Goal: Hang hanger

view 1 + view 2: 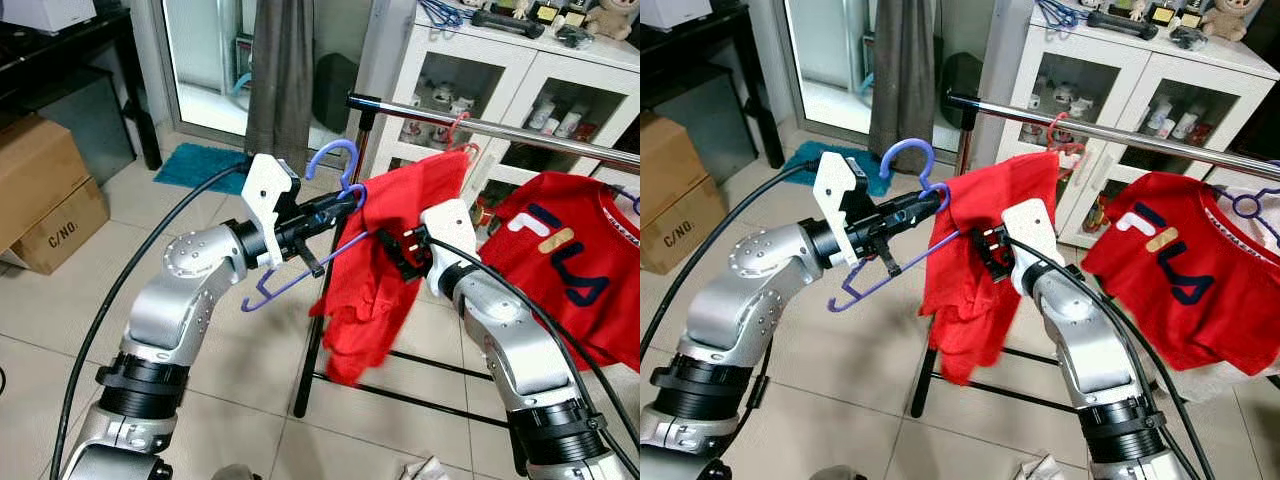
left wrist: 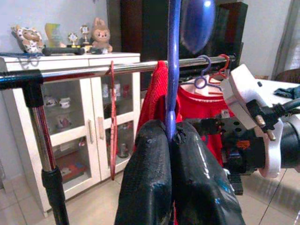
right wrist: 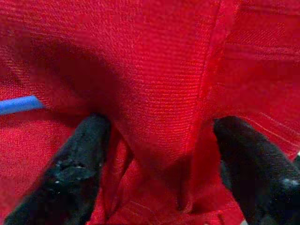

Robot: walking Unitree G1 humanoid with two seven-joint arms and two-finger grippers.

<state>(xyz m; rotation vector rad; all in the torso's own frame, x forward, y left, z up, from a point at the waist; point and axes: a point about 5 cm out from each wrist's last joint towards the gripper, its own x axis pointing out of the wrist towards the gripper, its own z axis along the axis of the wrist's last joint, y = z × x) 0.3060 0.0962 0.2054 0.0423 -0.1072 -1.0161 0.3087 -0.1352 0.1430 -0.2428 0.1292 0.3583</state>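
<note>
Near the middle of the left eye view, the left end effector (image 1: 345,203) pinches the neck of a purple hanger (image 1: 300,270), just below its hook. The left wrist view shows its two black fingers (image 2: 150,178) pressed together with the purple stem rising straight out between them. The hanger's hook curls up above the fingers, and its lower bar slants down toward the lower left of the frame, ending in a small upturned tip.

Just to the right, the right end effector (image 1: 390,250) reaches into a red garment (image 1: 385,260) that droops from the hanger's right end and bunches down toward the floor. In the right wrist view its fingers (image 3: 75,173) stand wide apart with red fabric filling the space between them, and a short length of the purple bar shows at the left edge; whether the cloth is truly gripped I cannot tell.

Across the upper right runs a chrome clothes rail (image 1: 500,128), with a red hanger hook (image 1: 458,128) over it. Further right hangs a red FILA shirt (image 1: 570,265). Behind stands a white cabinet (image 1: 520,70), and a cardboard box (image 1: 45,190) sits at the left edge on the tiled floor.
</note>
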